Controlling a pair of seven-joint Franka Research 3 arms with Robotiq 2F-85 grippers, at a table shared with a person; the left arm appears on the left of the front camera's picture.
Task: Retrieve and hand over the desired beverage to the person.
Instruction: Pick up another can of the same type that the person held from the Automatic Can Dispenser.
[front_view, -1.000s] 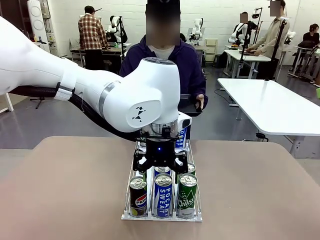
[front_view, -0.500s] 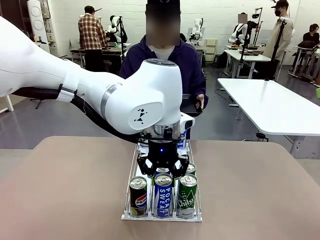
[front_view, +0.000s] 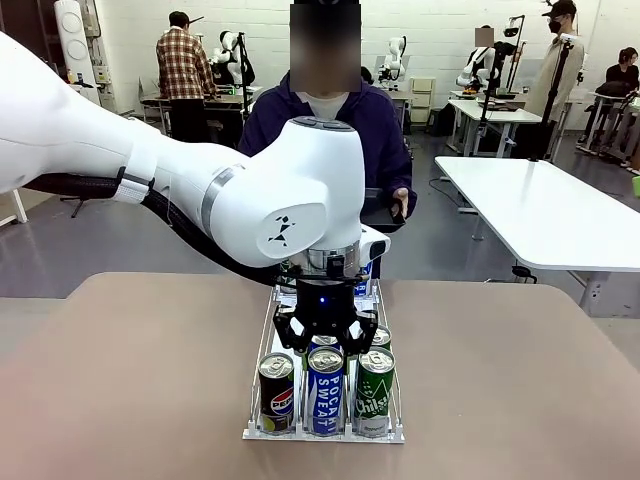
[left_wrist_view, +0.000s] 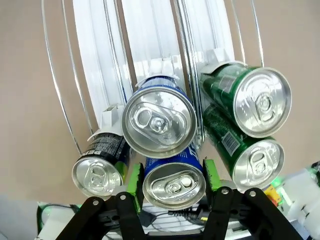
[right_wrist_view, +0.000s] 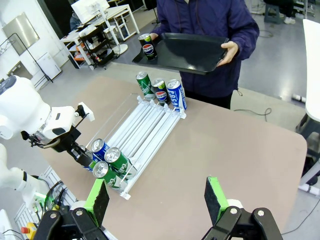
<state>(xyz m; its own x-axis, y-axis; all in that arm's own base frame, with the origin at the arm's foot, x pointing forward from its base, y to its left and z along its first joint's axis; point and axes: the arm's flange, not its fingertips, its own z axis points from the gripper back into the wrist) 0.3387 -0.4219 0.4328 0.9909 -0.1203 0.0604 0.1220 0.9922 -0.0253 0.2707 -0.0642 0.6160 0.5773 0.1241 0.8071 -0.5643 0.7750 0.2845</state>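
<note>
The left gripper (left_wrist_view: 170, 182) is closed on the near middle blue can (front_view: 326, 390); the can stands upright directly below. The right gripper (right_wrist_view: 157, 200) waits spread, well apart.

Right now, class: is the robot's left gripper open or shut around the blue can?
Shut. In the wrist view the left gripper has a green pad on each side of the blue can, with no gaps showing, so it is clamped.

Glossy metal cans (left_wrist_view: 159, 121), matt tabletop (front_view: 130, 370)
</note>
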